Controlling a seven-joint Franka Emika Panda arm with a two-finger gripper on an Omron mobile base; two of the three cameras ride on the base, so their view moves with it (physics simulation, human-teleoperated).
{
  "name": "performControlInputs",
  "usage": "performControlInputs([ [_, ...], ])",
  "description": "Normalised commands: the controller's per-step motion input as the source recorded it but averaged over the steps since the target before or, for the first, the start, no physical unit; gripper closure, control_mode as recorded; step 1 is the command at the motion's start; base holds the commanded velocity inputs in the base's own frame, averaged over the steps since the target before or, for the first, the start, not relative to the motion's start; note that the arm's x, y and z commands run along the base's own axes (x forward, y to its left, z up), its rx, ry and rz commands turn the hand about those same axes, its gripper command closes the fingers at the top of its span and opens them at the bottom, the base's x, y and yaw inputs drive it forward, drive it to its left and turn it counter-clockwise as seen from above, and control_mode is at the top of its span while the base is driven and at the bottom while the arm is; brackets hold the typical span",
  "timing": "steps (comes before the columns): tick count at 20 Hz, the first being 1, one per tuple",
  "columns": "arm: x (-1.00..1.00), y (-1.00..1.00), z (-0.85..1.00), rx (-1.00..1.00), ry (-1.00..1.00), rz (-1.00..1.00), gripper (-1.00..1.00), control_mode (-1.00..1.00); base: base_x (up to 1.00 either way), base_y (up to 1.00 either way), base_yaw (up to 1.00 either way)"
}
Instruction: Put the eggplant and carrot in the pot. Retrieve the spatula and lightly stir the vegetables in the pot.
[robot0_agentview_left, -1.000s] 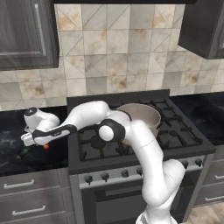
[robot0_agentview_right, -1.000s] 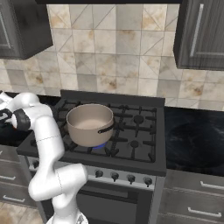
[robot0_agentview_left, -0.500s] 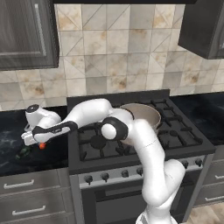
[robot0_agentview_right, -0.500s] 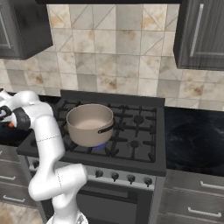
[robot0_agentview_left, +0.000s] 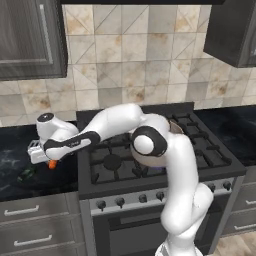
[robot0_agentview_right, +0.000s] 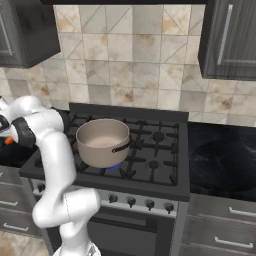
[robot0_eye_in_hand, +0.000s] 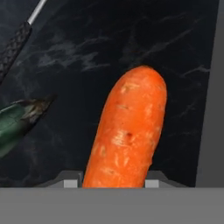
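Gripper (robot0_agentview_left: 44, 159) at left-centre of left base view, over dark counter (robot0_agentview_left: 15, 150), jaws pinching carrot (robot0_eye_in_hand: 127, 131). Eggplant (robot0_eye_in_hand: 17, 122) at left edge of hand view, spatula (robot0_eye_in_hand: 15, 41) handle upper left. Pot (robot0_agentview_right: 102, 141) on stove (robot0_agentview_right: 150, 155), centre-left of right base view.

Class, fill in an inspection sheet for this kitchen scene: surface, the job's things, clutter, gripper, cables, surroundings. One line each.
Surface: dark marbled counter left of the stove.
Job's things: carrot at the gripper, above the counter; eggplant beside it on the counter; spatula handle nearby; pot on the centre burner, nothing visible inside.
Clutter: nothing seen.
Gripper: gripper over the counter, carrot rising between its fingertips; firm grip cannot be confirmed.
Cables: nothing seen.
Surroundings: tiled backsplash, dark cabinets.
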Motion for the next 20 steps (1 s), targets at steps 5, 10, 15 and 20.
performControlInputs([
  [5, -0.70, -0.60, 0.39, 0.06, 0.00, 0.00, 1.00, -1.00, 0.00, 0.00, 0.00],
  [10, -0.49, -0.65, 0.48, 0.00, 0.00, -0.02, 1.00, -1.00, 0.00, 0.00, 0.00],
  [15, -0.39, -0.56, 0.61, 0.00, 0.00, -0.04, 1.00, -1.00, 0.00, 0.00, 0.00],
  [20, -0.41, -0.48, 0.65, 0.00, 0.00, -0.06, 1.00, -1.00, 0.00, 0.00, 0.00],
])
